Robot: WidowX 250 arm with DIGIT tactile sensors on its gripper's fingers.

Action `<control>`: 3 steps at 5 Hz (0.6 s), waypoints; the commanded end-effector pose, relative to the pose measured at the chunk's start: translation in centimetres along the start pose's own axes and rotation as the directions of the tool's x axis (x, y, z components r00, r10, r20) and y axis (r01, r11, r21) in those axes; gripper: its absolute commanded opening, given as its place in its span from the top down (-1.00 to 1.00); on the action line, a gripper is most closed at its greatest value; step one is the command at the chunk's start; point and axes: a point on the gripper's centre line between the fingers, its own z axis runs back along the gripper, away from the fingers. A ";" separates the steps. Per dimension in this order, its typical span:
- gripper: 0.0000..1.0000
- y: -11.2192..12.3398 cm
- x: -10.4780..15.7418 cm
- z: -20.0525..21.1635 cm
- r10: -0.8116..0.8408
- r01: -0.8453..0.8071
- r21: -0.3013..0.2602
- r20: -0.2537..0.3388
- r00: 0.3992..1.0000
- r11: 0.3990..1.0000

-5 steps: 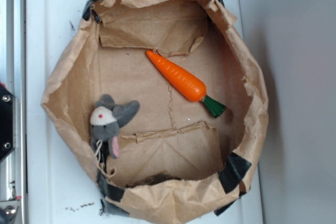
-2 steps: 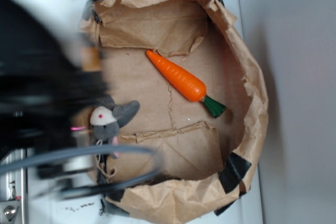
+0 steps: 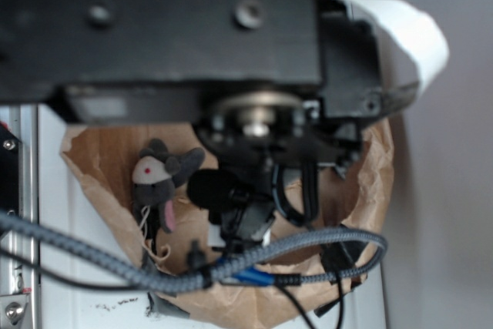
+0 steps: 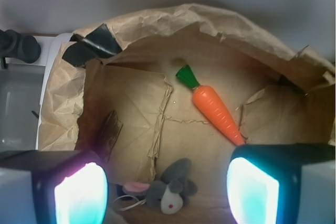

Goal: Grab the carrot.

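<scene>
Wrist view shows the claw (image 4: 167, 190) spread wide and empty, high above the paper bag (image 4: 252, 30). The carrot (image 4: 215, 111) lies untouched on the bag's floor, towards its far side, tip under the right finger, green stem pointing away. So nothing is grasped yet; descent, alignment and closing are all left. A mouse (image 4: 170, 192) lies well apart at the bag's near wall. The bag rests on a white surface (image 3: 54, 213); a grey wall stands behind.

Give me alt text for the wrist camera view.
An orange toy carrot lies diagonally on the floor of a crumpled brown paper bag, green stem up-left. A grey plush mouse lies nearer, between the open gripper's glowing fingertips.
</scene>
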 end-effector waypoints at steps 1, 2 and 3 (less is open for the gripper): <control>-1.00 0.1 0.7 1.6 0.022 -0.022 0.010 0.063 0.998 1.000; -1.00 -0.1 1.1 -2.8 -0.152 0.153 -0.009 0.086 0.985 0.988; -1.00 1.0 1.8 -6.6 -0.172 0.171 0.027 0.062 0.983 0.985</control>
